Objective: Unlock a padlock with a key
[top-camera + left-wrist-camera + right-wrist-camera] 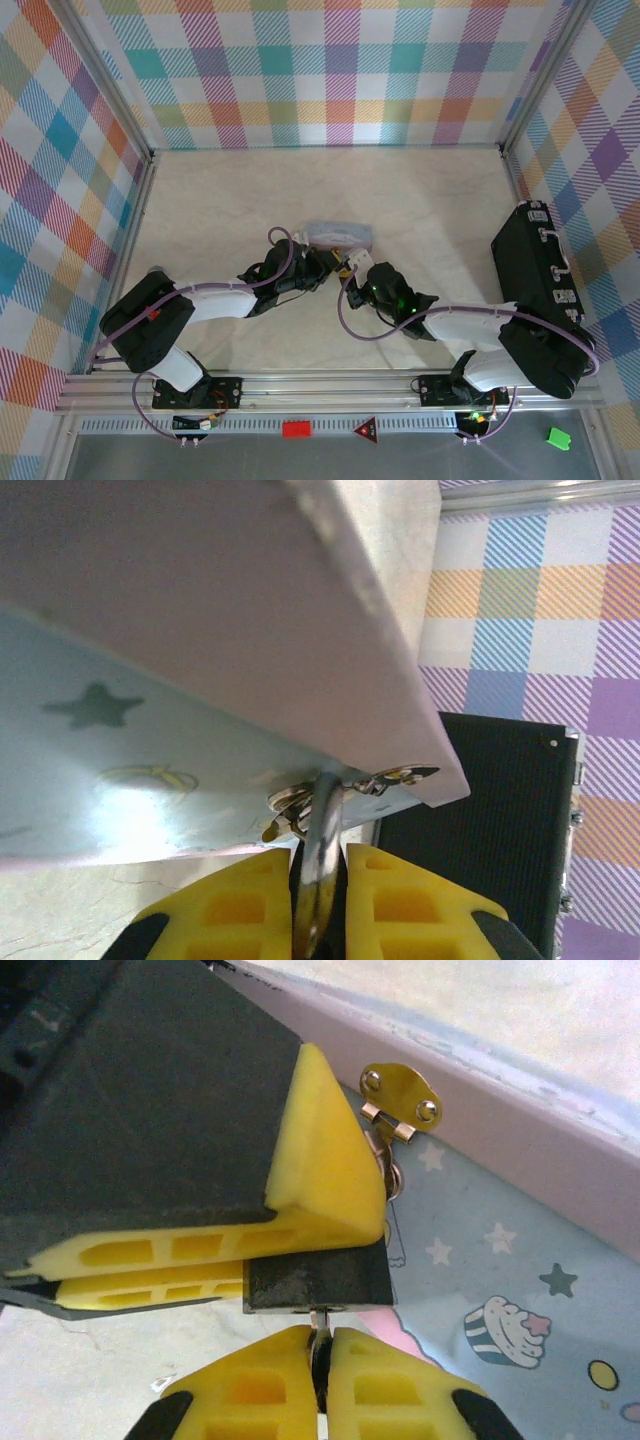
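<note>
Bare table [250,190] beyond the tin [338,235], black case [535,265] at right

No lettering, brand name or number is showing clearly enough to be read. A red triangular sign [365,430] is sitting on the near rail [130,424], right of centre, and its inner symbol is appearing too small to make out. A plain red label [297,429] is lying just left of it, carrying no legible characters.
</note>
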`<action>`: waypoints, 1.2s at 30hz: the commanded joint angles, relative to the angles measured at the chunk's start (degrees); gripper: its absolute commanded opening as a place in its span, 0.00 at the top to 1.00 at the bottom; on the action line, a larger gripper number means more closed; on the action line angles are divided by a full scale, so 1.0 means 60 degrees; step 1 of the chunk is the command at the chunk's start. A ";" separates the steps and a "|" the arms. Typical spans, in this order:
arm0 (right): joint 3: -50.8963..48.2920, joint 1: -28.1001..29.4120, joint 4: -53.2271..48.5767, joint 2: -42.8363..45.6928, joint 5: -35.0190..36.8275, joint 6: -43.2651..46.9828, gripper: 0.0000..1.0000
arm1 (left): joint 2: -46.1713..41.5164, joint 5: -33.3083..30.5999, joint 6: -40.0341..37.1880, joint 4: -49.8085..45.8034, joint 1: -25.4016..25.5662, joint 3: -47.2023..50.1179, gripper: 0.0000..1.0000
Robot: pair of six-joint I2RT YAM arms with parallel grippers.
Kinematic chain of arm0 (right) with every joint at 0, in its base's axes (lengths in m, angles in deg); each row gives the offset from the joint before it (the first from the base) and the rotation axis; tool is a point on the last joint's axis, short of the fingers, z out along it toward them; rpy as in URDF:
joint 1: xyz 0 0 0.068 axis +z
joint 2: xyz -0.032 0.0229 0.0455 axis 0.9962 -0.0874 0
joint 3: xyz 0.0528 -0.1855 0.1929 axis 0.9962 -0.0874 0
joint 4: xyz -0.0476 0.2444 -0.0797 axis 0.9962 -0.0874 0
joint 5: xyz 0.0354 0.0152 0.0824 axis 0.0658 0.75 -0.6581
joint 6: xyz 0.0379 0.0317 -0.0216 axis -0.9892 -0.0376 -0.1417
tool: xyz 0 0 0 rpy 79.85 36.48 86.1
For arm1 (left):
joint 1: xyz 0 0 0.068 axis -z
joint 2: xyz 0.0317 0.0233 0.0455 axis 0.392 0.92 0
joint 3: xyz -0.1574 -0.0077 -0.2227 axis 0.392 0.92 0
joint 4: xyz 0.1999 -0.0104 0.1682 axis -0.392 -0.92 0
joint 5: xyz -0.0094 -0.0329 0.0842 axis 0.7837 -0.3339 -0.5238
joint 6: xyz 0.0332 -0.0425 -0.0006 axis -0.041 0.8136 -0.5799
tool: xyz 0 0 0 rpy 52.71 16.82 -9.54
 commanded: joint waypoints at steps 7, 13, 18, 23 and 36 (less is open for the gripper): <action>0.0462 -0.0158 -0.0695 -0.0221 -0.1802 -0.4247 1.00 | -0.0404 0.0099 -0.0470 -0.0574 0.0112 -0.0332 1.00; -0.0001 -0.0341 0.0553 -0.0708 -0.2695 -0.5619 1.00 | -0.0465 -0.0046 -0.0820 -0.1289 0.0095 -0.0534 1.00; -0.0092 -0.0558 0.1591 -0.1434 -0.3532 -0.6568 1.00 | -0.0435 -0.0135 -0.0843 -0.1308 0.0016 -0.0437 0.99; -0.0039 -0.0655 0.1788 -0.1695 -0.3656 -0.6632 1.00 | -0.0398 -0.0132 -0.0872 -0.1363 -0.0015 -0.0404 0.96; -0.0009 -0.0654 0.0601 -0.1449 -0.3170 -0.6104 1.00 | -0.0651 -0.0540 -0.1009 -0.2258 -0.0226 -0.0348 0.58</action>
